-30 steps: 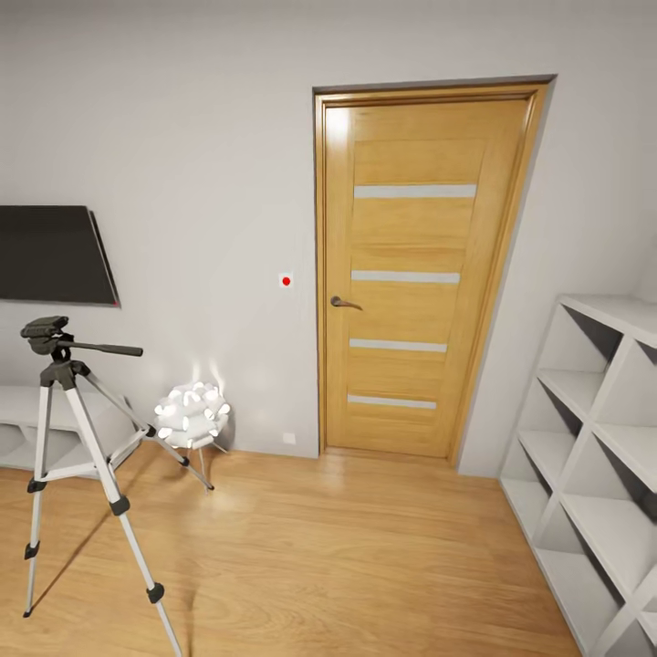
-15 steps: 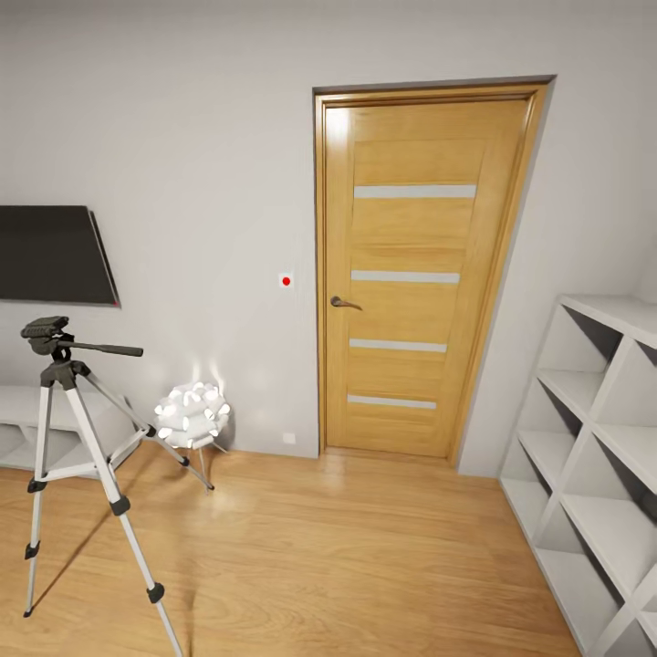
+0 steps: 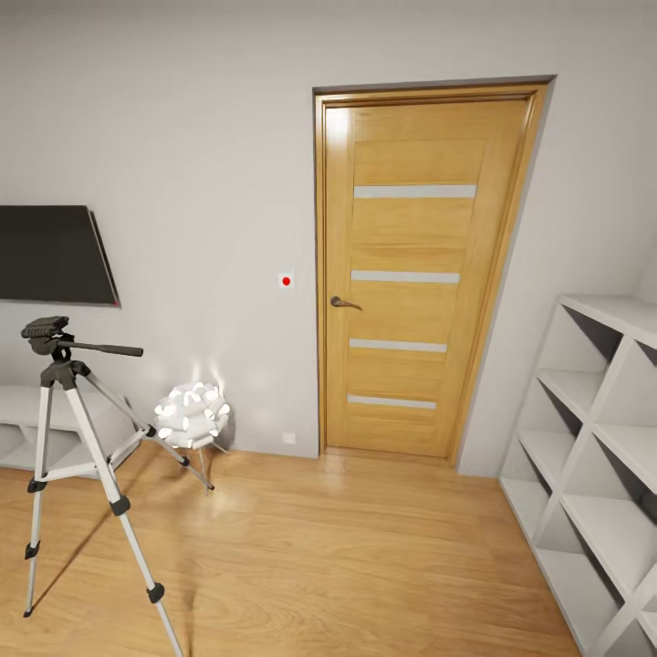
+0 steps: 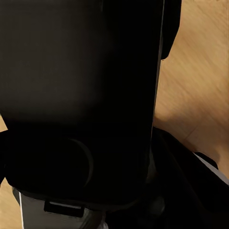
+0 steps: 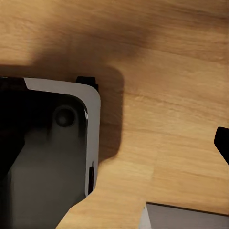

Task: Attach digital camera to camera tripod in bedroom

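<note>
Over by the left wall stands the camera tripod (image 3: 68, 438), upright on the light wood floor (image 3: 347, 557), its three silver legs spread and its black head level with the long pan handle (image 3: 102, 348) pointing out to the right. Nothing sits on top of the head. Just behind and to the right of the tripod is a white spiky-ball lamp (image 3: 191, 413) on thin legs, close to the grey-white wall. Above the tripod a black TV (image 3: 53, 254) hangs on that wall. Further right is a closed oak door (image 3: 415, 274) with pale horizontal strips and a lever handle (image 3: 344, 302), and beside its frame a small white switch with a red dot (image 3: 286, 281). A grey cube shelf (image 3: 593, 456) runs along the right side of the room.

From the left arm's camera, a large dark body of the robot (image 4: 81, 109) blocks most of the sight, with wood floor beyond it. From the right arm's camera, a dark panel with a pale grey edge (image 5: 52, 148) lies over the wood floor. I cannot tell whether either hand is apart or together.
</note>
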Robot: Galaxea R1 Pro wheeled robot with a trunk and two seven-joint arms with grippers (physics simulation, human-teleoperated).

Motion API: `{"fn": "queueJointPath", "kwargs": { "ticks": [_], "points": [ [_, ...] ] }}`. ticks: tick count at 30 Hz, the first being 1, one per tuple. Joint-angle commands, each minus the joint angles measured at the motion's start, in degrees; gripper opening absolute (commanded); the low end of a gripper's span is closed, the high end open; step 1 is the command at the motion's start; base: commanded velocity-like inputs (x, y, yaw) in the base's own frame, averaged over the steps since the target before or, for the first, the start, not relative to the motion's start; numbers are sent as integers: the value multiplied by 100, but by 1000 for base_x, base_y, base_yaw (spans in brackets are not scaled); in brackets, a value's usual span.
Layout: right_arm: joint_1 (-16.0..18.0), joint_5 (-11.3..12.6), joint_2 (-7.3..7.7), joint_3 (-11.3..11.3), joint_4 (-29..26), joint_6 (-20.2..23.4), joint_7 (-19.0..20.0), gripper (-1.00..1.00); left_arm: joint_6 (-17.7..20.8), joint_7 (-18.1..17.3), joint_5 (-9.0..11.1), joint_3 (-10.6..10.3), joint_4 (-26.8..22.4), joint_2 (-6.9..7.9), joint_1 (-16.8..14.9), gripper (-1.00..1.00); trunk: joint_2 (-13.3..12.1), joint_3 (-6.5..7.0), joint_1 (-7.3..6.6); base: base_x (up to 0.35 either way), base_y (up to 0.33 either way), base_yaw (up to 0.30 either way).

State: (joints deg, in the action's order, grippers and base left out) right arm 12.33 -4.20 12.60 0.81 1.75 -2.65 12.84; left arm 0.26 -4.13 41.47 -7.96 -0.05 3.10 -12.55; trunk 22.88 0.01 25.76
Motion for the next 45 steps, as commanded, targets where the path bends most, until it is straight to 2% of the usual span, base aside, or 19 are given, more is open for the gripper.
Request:
{"fn": "queueJointPath", "kwargs": {
  "ticks": [1, 11, 45],
  "points": [
    [7, -44, 1, 12, 18, -31, 6, 100, -24, -31, 55, -48, 5, 1, -2, -100, 4, -2, 2, 0, 0, 23],
    [7, -55, -32, 15, 17, -42, -9, 100, -133, -24, 54, -48, 5, -2, -2, -100, 4, -2, 2, 0, 0, 196],
    [7, -96, -30, -1, 10, -53, -2, 100, -149, -18, 79, -48, 5, 5, -2, -100, 4, -2, 2, 0, 0, 276]
  ]
}}
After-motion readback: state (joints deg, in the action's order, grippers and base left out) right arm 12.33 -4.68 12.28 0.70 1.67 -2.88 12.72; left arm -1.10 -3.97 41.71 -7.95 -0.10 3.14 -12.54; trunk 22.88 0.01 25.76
